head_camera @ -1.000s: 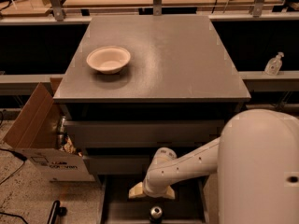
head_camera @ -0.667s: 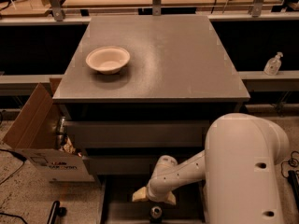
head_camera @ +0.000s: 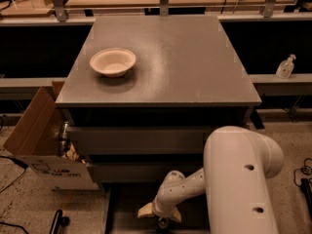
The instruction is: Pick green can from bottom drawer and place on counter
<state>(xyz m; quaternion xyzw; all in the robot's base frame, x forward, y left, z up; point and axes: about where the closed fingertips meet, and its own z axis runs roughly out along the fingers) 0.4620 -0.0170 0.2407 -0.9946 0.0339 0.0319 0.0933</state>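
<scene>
The bottom drawer (head_camera: pixel 127 206) is pulled open at the foot of the cabinet, showing a dark flat floor. My gripper (head_camera: pixel 160 214) reaches down into it, its two tan fingers (head_camera: pixel 145 210) spread apart. The round silver end of the green can (head_camera: pixel 162 223) shows just below and between them at the frame's bottom edge; the rest of the can is hidden. The fingers stand on either side of the can and are open. The counter (head_camera: pixel 170 57) is the broad grey top of the cabinet above.
A pale shallow bowl (head_camera: pixel 112 61) sits on the counter's left part. An open cardboard box (head_camera: pixel 34 140) stands left of the cabinet. A clear pump bottle (head_camera: pixel 285 66) is on a ledge at right. My big white arm link (head_camera: pixel 241 179) fills the lower right.
The white arm link has swung left and fills less of the lower right. The gripper has dropped slightly lower into the drawer, over the can.
</scene>
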